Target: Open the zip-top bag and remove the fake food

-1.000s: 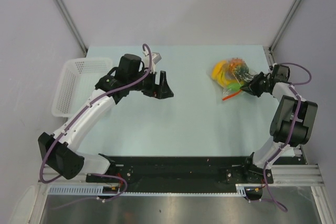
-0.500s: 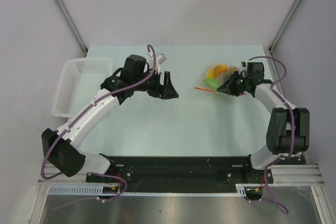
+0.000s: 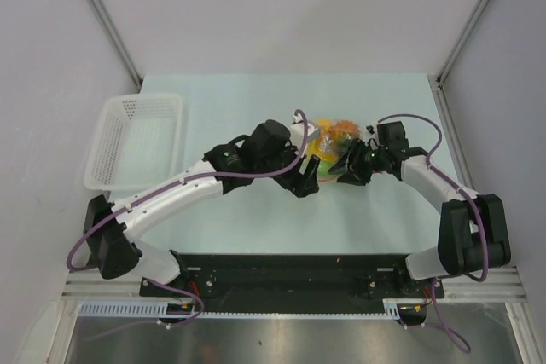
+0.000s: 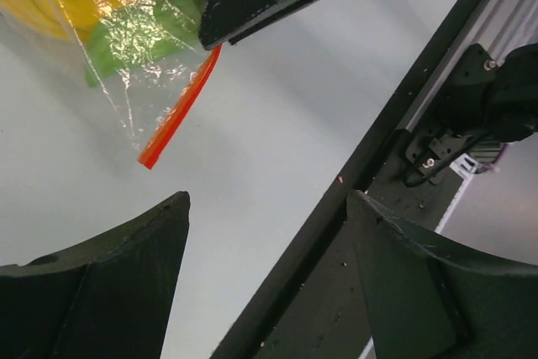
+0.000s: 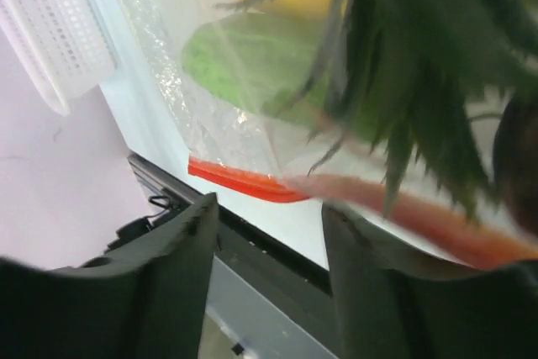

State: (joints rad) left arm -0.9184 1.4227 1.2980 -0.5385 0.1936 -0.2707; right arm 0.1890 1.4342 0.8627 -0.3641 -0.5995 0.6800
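Lying on the tabletop: the zip-top bag [image 3: 331,144], clear and crinkled, right of the middle and somewhat nearer the far edge than the near one, with a gripper at either side of it.
zip strip [image 4: 178,111]: orange-red, running along the bag's mouth; one end sticks out free past the plastic, the other goes under the right gripper.
fake food [image 3: 328,132]: all inside the bag, seen from above as a yellow and orange clump.
green piece [image 5: 244,60]: pressed against the plastic just inside the zip strip.
pineapple crown [image 5: 420,56]: dark green spiky leaves, close to the right wrist camera and blurred.
left gripper [image 4: 265,199]: fingers spread wide with nothing between them, hovering just beside the bag's near left side, apart from the zip strip.
right gripper [image 3: 348,164]: on the bag's near right side; fingers parted, with the tabletop's edge and the black rail showing through the gap. The zip strip crosses right at the fingertips; whether they touch it cannot be told.
left arm [image 3: 183,185]: stretched from its base at the near left across to the middle.
basket [image 3: 136,98]: white, perforated, at the tabletop's left edge by the far left corner, well apart from the bag.
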